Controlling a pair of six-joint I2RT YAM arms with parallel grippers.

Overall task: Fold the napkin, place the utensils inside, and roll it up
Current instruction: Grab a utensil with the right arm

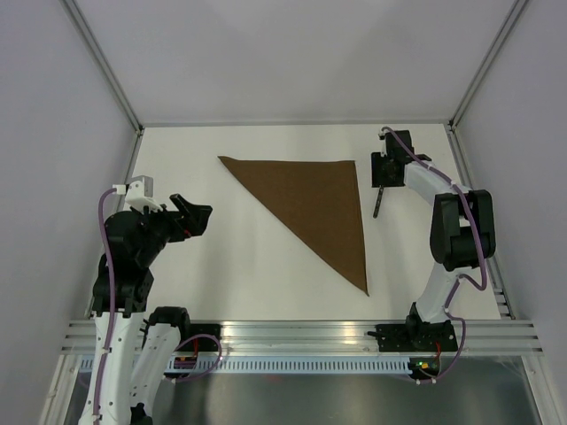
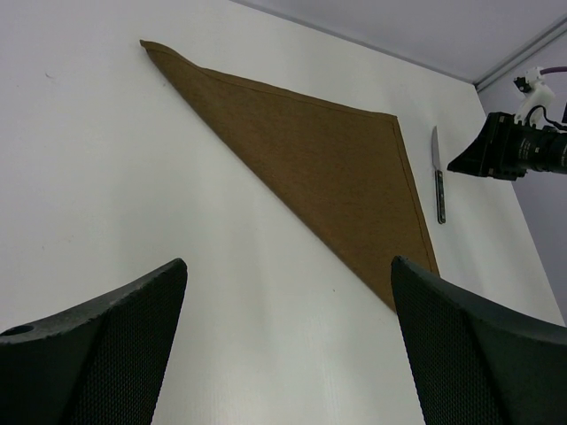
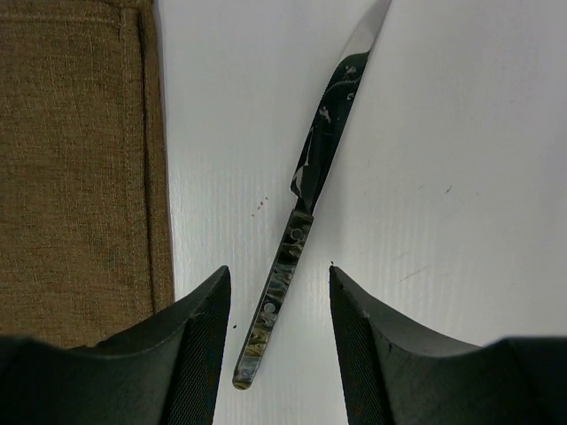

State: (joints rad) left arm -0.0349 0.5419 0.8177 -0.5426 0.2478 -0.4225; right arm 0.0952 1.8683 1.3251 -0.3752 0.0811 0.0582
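Observation:
The dark brown napkin (image 1: 319, 204) lies flat on the white table, folded into a triangle; it also shows in the left wrist view as the napkin (image 2: 319, 159). A slim knife (image 1: 378, 202) with a silver blade and dark marbled handle lies just right of it. My right gripper (image 1: 383, 170) hovers over the knife. In the right wrist view the knife (image 3: 306, 204) has its handle between the spread fingers of the right gripper (image 3: 279, 274), touching neither, beside the napkin's hem (image 3: 71, 159). My left gripper (image 1: 190, 212) is wide open and holds nothing, left of the napkin.
The table is walled by white panels, with a metal rail (image 1: 301, 332) along the near edge where both arm bases sit. From the left wrist view the right arm's camera (image 2: 523, 150) is visible past the knife (image 2: 438, 181).

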